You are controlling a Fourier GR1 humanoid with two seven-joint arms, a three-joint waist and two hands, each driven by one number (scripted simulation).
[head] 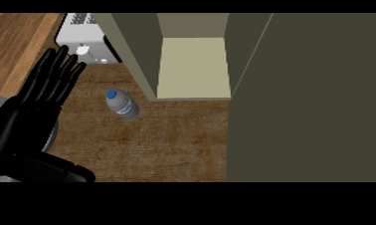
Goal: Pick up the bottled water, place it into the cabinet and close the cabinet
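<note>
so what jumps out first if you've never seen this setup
The open cabinet dominates the upper middle, its pale shelf lit, with the dark door filling the right side. A small bottle with a blue cap stands on the wooden counter just left of and in front of the cabinet, held by nothing. At the left edge the black left hand rests open, fingers up, with a white appliance behind it.
</note>
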